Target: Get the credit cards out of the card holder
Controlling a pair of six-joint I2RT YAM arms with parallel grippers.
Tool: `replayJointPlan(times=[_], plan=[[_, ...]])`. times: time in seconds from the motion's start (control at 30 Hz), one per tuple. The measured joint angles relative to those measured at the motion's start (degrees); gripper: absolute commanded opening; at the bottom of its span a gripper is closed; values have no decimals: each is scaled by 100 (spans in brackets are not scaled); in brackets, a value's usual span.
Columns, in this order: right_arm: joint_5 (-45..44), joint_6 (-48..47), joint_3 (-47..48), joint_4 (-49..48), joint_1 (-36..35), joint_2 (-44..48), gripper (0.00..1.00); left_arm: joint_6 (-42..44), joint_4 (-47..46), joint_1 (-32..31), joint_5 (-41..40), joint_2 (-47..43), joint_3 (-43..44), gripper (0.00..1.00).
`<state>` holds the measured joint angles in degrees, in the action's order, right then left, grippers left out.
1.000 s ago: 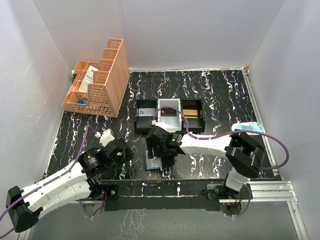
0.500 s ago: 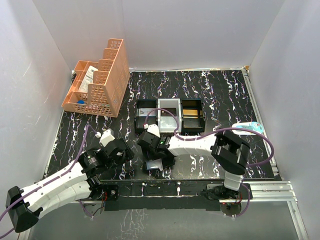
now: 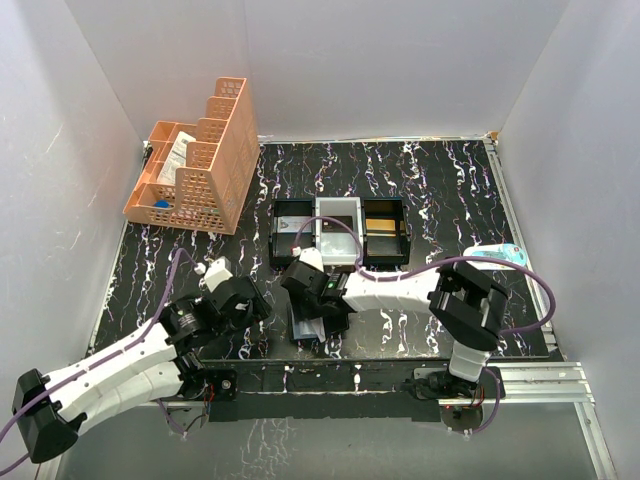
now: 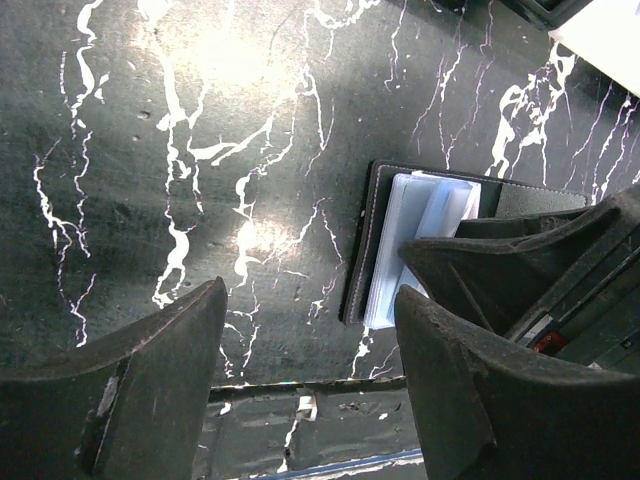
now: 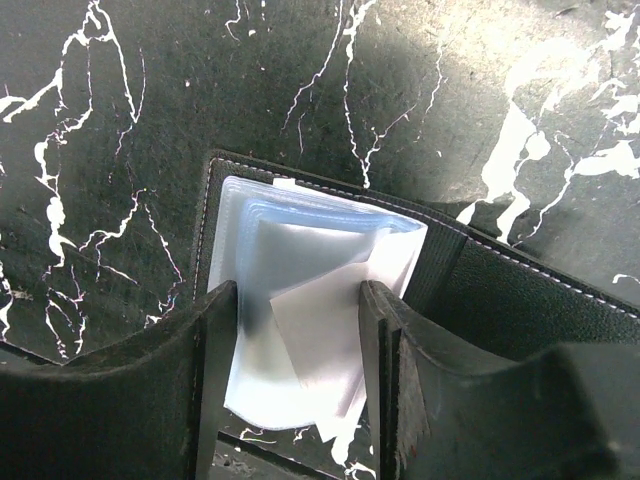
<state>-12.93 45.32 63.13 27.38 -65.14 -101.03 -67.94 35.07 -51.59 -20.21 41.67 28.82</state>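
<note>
**While the right pincer [image 5: 296, 300] straddles the opened card holder [image 5: 520, 300], the left pincer [image 4: 310, 320] hangs beside it**

Its jaws parted, the right pincer sits low over the holder's clear sleeves [image 5: 290, 235], one finger to each side, clamping nothing. Between the fingers a pale card [image 5: 320, 330] lies askew, its corner poking past the sleeves' near edge. The card holder lies spread flat on the marbled counter [image 3: 440, 190] by the front edge, just before the black-and-white tray [image 3: 340, 232]. The left pincer, jaws wide, hovers over the counter just left of the holder. An orange basket [image 3: 195, 170] stands far left.
</note>
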Motion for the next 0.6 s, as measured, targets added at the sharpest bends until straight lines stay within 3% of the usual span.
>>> replayJointPlan(times=[0.1, 0.23, 0.6], plan=[[188, -31, -162, -179, 101, 103, 39, 61, -122, 0, 63, 79, 0, 68], [579, -22, -498, -560, 295, 332, 25, 188, -330, 0, 212, 181, 0, 68], [1637, 107, -1263, -1403, 726, 824, 17, 713, -1342, 0, 916, 446, -216, 68]])
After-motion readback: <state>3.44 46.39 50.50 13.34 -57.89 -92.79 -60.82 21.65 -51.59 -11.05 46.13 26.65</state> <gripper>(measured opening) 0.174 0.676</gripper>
